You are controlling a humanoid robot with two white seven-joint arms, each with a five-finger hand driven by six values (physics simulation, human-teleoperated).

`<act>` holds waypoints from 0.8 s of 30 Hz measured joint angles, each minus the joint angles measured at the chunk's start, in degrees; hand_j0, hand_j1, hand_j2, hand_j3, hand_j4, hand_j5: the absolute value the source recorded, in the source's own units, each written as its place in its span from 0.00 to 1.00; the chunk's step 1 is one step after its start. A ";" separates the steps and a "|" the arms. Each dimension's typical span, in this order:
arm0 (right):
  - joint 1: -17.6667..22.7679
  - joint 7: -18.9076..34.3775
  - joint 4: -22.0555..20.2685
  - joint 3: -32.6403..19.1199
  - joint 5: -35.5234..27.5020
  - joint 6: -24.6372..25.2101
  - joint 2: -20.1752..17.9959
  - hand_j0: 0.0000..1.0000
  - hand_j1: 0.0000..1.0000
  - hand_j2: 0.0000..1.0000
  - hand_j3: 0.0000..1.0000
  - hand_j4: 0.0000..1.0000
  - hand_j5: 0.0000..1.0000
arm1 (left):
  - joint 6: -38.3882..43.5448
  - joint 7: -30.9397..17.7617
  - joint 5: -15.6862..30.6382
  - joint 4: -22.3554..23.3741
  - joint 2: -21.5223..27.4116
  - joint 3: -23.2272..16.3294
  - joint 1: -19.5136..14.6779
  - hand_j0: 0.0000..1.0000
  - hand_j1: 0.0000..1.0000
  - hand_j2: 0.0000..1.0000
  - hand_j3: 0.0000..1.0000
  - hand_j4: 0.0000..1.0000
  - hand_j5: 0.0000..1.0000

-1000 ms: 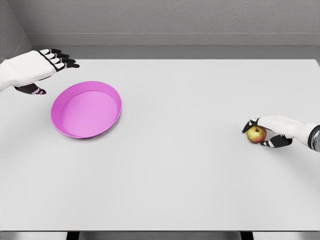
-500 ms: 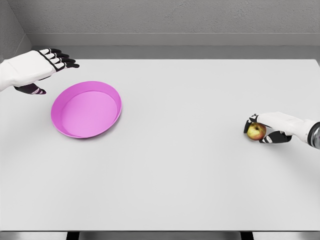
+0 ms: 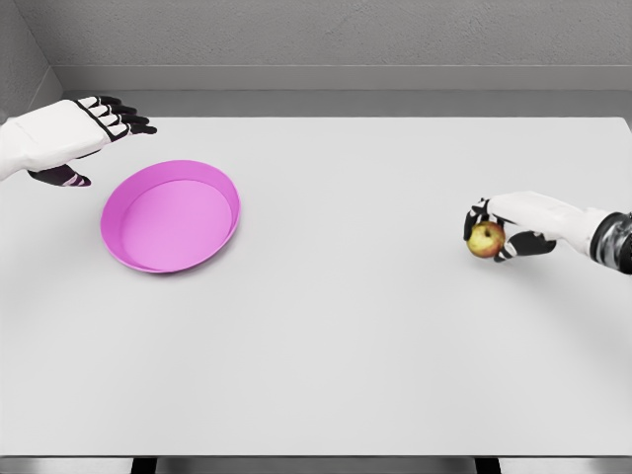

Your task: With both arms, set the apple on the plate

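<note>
At the far left of the white table [image 3: 346,346], the robot's left hand [image 3: 74,133] hovers with its fingers spread and nothing in them, just beyond the far-left rim of the pink plate [image 3: 222,188]. The plate sits on the left half of the table, shallow, with nothing visible inside it.

A wide stretch of bare tabletop separates the plate from the action on the right. There, the right hand [image 3: 518,222] reaches in from the right edge with its fingers closed around the apple [image 3: 485,239], a small yellow-red fruit gripped at the fingertips. A faint shadow beneath the fruit suggests it is raised slightly off the surface, though the view does not settle this.

As the pictures stand, the pickup appears done: the apple is in a firm-looking grip. What remains is most of the job, namely carrying the fruit across to the left and setting it down on the plate, well apart from it now. The task calls for both arms, so a handover to the waiting left hand looks likely.
</note>
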 measured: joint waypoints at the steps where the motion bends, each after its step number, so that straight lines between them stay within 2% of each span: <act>1: -0.09 0.20 -0.11 0.00 0.02 -0.03 0.45 0.41 0.41 0.41 0.41 0.41 0.41 | 0.00 0.00 0.00 0.00 0.00 0.00 0.00 1.00 1.00 1.00 1.00 1.00 1.00; 16: -3.43 1.62 -1.72 0.16 0.05 -0.33 8.85 0.41 0.41 0.41 0.41 0.41 0.41 | 0.00 0.00 0.00 0.00 0.01 0.00 0.00 1.00 1.00 1.00 1.00 1.00 1.00; 21: -5.45 1.57 -1.74 1.30 0.03 -0.35 11.70 0.38 0.38 0.38 0.38 0.38 0.38 | 0.00 0.00 0.00 0.00 0.01 0.00 -0.09 1.00 1.00 1.00 1.00 1.00 1.00; 24: -6.06 1.57 -1.75 1.70 0.02 -0.35 12.45 0.43 0.43 0.43 0.43 0.43 0.43 | 0.00 0.00 0.00 0.00 0.01 0.00 0.00 1.00 1.00 1.00 1.00 1.00 1.00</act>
